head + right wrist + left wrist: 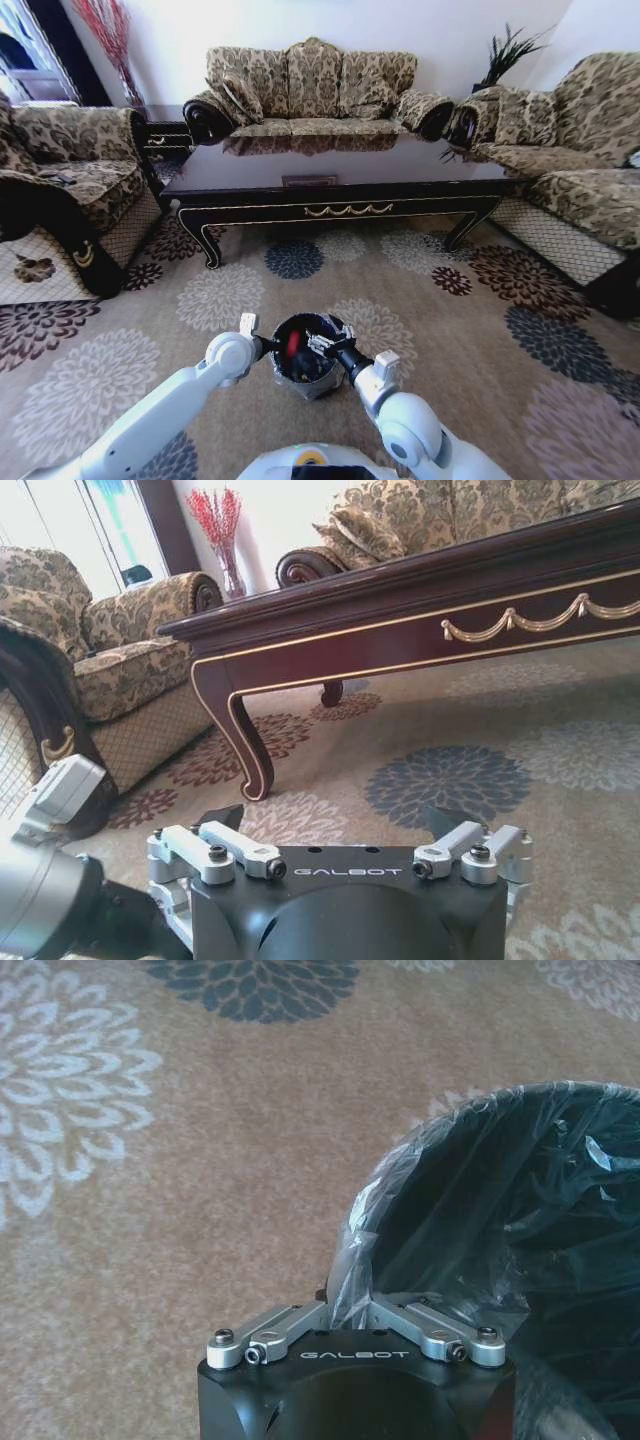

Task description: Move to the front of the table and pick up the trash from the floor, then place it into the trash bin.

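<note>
Trash bin (pixel 305 358) stands on the floor (pixel 480 340) directly in front of me, between both arms, well short of the table (pixel 330 195); inside it I can make out a red-and-dark item, probably trash (pixel 294 348), identity not certain; I see no loose litter on the open carpet in the head view. Left gripper (pixel 350 1305) sits at the bin's rim (pixel 345 1250), jaws drawn together and pinching the thin plastic liner (pixel 480 1220). Right gripper (pixel 340 825) is at the bin's other side, camera looking across the carpet at the table's front rail; jaws spread, nothing between them. Handling judgement: bin looks light and stiff-walled; liner is thin, slippery and tears easily, so a pull on film alone would likely slide or rip; better to take the hard rim with the liner folded over it, or clamp the wall from both sides; contents appear light and crushable.
</note>
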Tool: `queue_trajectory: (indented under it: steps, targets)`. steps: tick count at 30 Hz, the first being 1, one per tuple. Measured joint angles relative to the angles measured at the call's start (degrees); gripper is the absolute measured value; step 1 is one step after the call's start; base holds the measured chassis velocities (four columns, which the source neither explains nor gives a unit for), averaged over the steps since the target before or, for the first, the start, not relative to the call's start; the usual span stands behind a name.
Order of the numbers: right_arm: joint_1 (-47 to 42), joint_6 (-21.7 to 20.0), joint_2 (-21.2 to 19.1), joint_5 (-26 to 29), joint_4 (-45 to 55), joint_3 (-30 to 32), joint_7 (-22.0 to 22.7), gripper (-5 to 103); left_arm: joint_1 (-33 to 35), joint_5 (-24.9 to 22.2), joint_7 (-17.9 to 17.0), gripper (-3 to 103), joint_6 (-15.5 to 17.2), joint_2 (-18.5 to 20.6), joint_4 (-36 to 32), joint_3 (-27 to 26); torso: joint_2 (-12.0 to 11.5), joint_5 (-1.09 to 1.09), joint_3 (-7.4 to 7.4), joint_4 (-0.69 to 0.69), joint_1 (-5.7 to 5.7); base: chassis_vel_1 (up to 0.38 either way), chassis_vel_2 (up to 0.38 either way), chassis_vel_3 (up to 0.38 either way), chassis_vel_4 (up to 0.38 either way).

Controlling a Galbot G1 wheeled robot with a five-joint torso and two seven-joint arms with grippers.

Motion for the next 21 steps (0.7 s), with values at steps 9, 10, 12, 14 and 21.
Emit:
queue_trajectory:
  steps: [9, 10, 12, 14, 21]
  targets:
    - [-0.1, -0.2, -0.2, 3.9, 2.2, 7.5, 0.4, 100, 3.2, 1.5, 2.2, 0, 0.0, 2.1, 0.0, -5.8, 0.0, 0.00, 0.00, 0.01, 0.00, 0.000, 0.000, 0.000, 0.000]
    - [-0.1, -0.2, -0.2, 3.9, 2.2, 7.5, 0.4, 100, 3.2, 1.5, 2.2, 0, 0.0, 2.1, 0.0, -5.8, 0.0, 0.00, 0.00, 0.01, 0.00, 0.000, 0.000, 0.000, 0.000]
    - [-0.9, 1.1, -0.9, 4.3, 2.6, 11.8, -1.0, 100, 4.9, 4.0, 5.0, 0, 0.0, 2.6, 0.2, -8.9, 0.0, 0.01, 0.00, 0.00, 0.00, 0.000, 0.000, 0.000, 0.000]
    - [-1.2, 1.7, -1.0, 4.0, 2.6, 13.7, -1.5, 100, 5.9, 4.9, 5.8, 0, -0.1, 2.6, 0.2, -10.3, 0.0, 0.00, 0.00, 0.00, 0.00, 0.000, 0.000, 0.000, 0.000]
    - [-4.6, 4.3, -0.8, 4.2, 1.6, 22.9, -2.6, 100, 10.3, 4.6, 5.3, 0, -0.5, 3.2, -0.1, -15.6, 0.0, 0.01, 0.00, 0.01, 0.00, 0.000, 0.000, 0.000, 0.000]
